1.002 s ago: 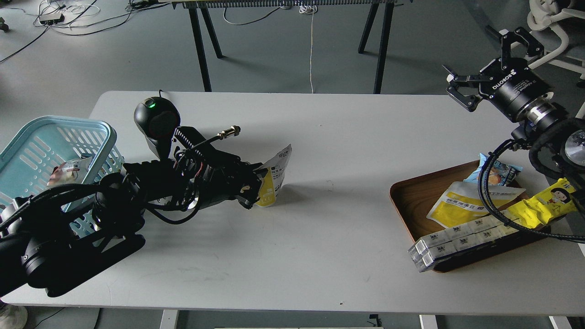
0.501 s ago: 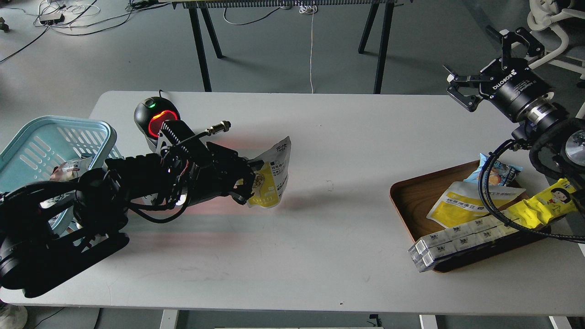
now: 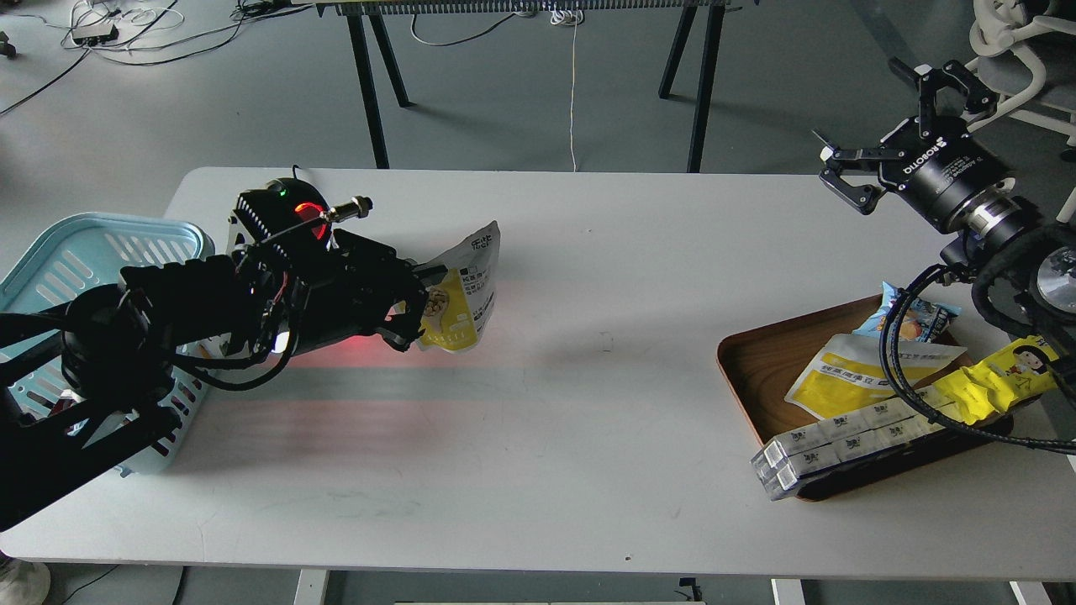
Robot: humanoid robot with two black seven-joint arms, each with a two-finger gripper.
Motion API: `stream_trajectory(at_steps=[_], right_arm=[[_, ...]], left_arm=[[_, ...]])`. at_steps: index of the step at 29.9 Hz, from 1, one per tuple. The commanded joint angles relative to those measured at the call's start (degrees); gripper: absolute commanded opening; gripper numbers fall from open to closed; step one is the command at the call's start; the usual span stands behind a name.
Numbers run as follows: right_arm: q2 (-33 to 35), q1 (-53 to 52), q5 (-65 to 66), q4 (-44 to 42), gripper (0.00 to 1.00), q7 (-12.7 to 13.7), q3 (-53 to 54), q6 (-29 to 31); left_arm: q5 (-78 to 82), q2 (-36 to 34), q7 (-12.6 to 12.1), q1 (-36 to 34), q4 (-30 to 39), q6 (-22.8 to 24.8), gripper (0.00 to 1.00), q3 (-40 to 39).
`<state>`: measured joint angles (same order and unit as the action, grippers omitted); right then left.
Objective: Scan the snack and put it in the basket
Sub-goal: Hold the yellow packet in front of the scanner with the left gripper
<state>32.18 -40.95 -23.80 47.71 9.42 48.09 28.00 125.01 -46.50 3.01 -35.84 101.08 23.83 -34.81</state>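
My left gripper is shut on the snack, a yellow-and-white pouch with a nut picture, held tilted above the table left of centre. The black barcode scanner stands just behind my left arm, partly hidden, with its red light on; a red glow falls on the table. The light blue basket sits at the table's left edge, mostly behind my left arm. My right gripper is open and empty, raised above the table's far right corner.
A brown wooden tray at the right holds a flat yellow-and-white pouch, a blue packet, a yellow wrapper with a cartoon girl and a long white box. Black table legs stand behind the white table.
My left arm has lifted the snack and carried it left and back toward the scanner and basket. The scanner's red light came on. The right gripper shifted slightly down.
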Motion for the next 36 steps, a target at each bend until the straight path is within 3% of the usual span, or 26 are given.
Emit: stream_trajectory(at_steps=[1,36], right_arm=[[0.0,0.0,0.2,0.0,0.97,0.0,0.1,0.0],[-0.5,-0.2,0.2,-0.2,0.97,0.0,0.0,0.0]], left_arm=[[0.0,-1.4,0.8,-1.2,0.0,0.0,0.00,-0.3],[0.0,-6.6,1.1,-1.7,0.1,0.7,0.00,-1.7]])
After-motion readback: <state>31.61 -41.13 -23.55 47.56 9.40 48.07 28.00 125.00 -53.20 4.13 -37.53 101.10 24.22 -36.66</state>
